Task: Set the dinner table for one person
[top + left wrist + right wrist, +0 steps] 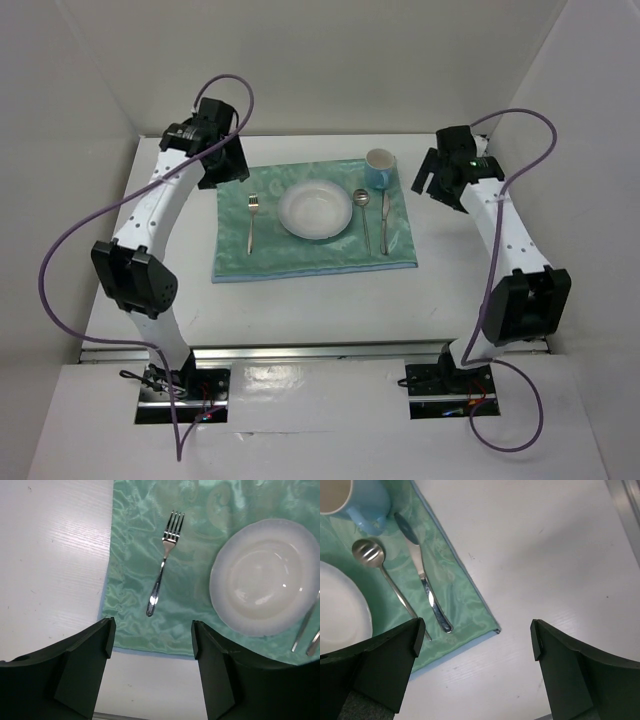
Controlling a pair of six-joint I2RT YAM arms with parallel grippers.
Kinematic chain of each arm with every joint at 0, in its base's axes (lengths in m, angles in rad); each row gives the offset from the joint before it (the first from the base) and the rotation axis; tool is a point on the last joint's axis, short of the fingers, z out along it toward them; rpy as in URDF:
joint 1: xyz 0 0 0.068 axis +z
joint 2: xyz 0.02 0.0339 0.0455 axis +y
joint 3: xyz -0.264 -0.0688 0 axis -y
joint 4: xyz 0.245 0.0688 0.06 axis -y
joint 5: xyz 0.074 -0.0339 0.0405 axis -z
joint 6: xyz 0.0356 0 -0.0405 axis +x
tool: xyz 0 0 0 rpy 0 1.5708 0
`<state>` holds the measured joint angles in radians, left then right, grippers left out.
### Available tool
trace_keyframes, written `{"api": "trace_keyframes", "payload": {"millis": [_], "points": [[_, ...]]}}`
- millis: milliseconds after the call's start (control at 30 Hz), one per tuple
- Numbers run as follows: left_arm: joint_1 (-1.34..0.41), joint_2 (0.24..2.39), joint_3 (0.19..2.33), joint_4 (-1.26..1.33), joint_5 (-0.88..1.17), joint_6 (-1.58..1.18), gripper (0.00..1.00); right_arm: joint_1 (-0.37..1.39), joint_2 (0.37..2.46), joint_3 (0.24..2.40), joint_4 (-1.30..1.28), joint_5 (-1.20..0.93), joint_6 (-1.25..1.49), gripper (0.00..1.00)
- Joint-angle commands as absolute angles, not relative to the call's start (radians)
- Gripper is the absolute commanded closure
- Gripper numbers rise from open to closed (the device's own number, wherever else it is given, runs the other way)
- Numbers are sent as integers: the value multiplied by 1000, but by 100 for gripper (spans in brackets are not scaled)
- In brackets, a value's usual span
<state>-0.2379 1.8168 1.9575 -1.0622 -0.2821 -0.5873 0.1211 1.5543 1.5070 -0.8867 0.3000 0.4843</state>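
On the white dinner table (pixel 330 310) lies a green cloth mat (pixel 310 255). A white plate (pixel 315 211) rests at its middle, a fork (pixel 252 215) to the left, a spoon (pixel 363 212) and a knife (pixel 384 215) to the right, a blue mug (pixel 380 167) at the back right. My left gripper (pixel 152 640) hangs open above the mat's left edge near the fork (pixel 162 562), holding nothing. Right of the mat, my right gripper (pixel 477 640) stands wide open and empty over bare table, with the knife (pixel 422 575), spoon (pixel 385 580) and mug (pixel 355 505) just to its left.
White walls enclose the table at the back and both sides. A metal rail (pixel 310 350) runs along the near edge in front of the arm bases. Purple cables loop off both arms.
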Motion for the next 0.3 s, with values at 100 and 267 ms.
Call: {"api": "trace_keyframes", "payload": {"millis": [100, 267], "points": [[-239, 1694, 1895, -970, -181, -607, 11, 114, 1468, 1466, -894, 374, 508, 0], [-239, 1645, 1852, -959, -163, -607, 0, 104, 1378, 1413, -853, 365, 463, 0]]}}
